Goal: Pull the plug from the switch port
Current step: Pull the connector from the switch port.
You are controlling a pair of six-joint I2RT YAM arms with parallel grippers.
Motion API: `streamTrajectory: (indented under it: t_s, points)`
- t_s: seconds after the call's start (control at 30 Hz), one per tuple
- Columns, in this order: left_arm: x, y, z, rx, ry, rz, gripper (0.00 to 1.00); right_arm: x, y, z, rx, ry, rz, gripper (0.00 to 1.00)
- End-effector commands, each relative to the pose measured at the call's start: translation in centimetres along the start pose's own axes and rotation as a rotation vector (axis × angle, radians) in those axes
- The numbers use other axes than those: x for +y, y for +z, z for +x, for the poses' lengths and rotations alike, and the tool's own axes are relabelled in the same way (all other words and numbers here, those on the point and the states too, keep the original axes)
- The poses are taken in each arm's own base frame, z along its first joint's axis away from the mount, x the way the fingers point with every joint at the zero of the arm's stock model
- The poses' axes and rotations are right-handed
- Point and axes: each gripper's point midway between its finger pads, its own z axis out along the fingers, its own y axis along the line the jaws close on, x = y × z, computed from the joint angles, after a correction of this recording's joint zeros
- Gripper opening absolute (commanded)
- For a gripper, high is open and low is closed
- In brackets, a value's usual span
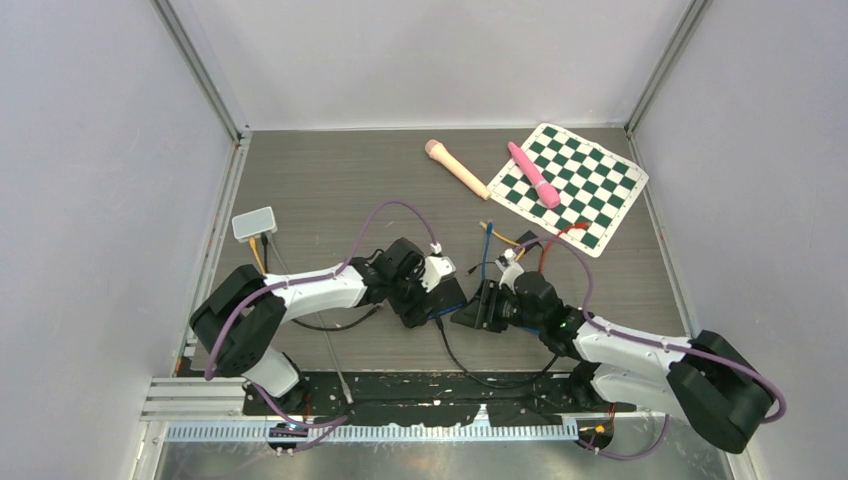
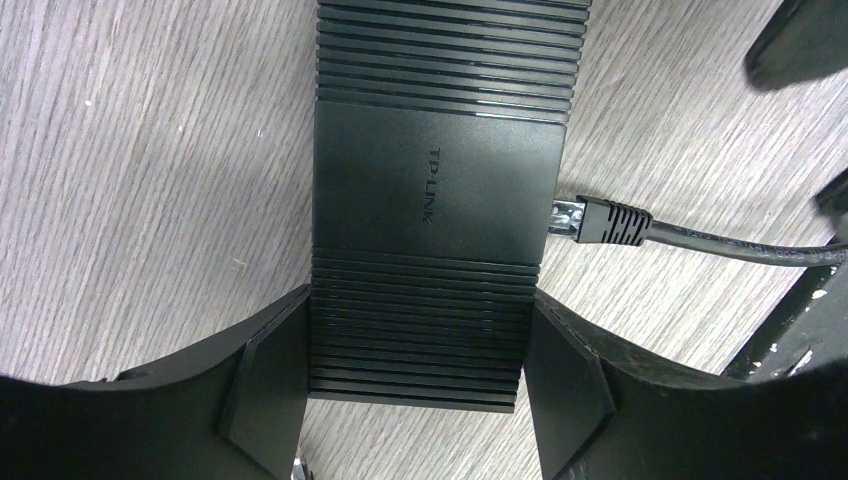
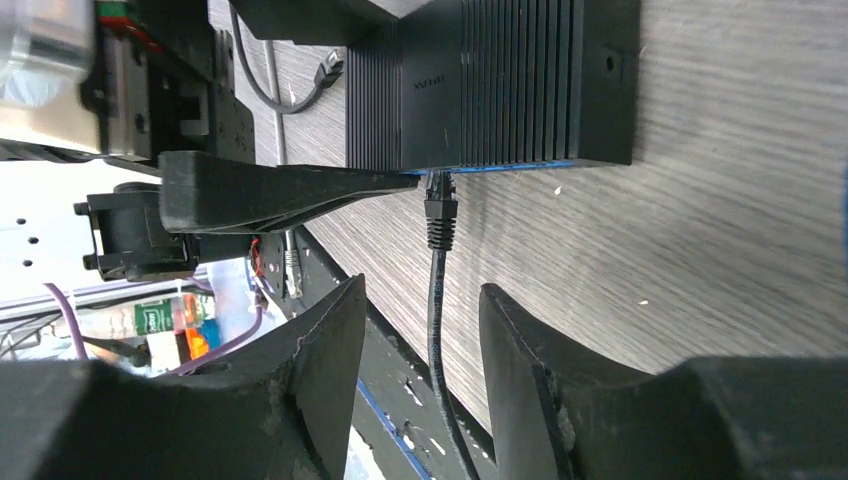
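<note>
- The counter, grey wood-grain, carried everything; its far right corner held a green-and-white checkered mat.
- The two arms reached in from the near edge and met at the middle of the counter, the left one from the left and the right one from the right.
- The switch, a black ribbed box, lay flat at that meeting point, near the counter's near edge.
- The left tool straddled the switch across its width, its pads against both sides, pinching it to brace it.
- The right tool stood spread, a finger on either side of the black cable and touching neither it nor the plug.
- Two pink rods lay far off, one on the mat and a paler one just left of it; a small grey box sat at the left. None of these belonged to the job.
- The plug was in a port on the switch's near edge, its clear tip meeting the housing and its ribbed boot outside. Whether its latch was released could not be told.
- The step in hand looked like the approach to the grasp: switch steadied, plug not yet gripped.
- The next move would call for the right tool to advance along the cable to the boot, press together on it, and draw straight away from the port while the left tool held firm. Gripping only the cable could strain it.
</note>
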Motion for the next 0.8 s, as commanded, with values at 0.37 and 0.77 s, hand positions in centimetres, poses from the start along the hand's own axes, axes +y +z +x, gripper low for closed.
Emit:
streamTrajectory:
  t_s: [0.37,0.77]
  points:
    - [-0.4,-0.1,-1.1,-0.053,-0.019,0.034,0.49,-0.6,3.8,-1.3,-0.209,0.198,0.001,0.52]
    - [-0.2,0.0,-1.1,-0.05,-0.017,0.024,0.48,0.0,6.2,0.4,-0.21,0.318,-0.108,0.43]
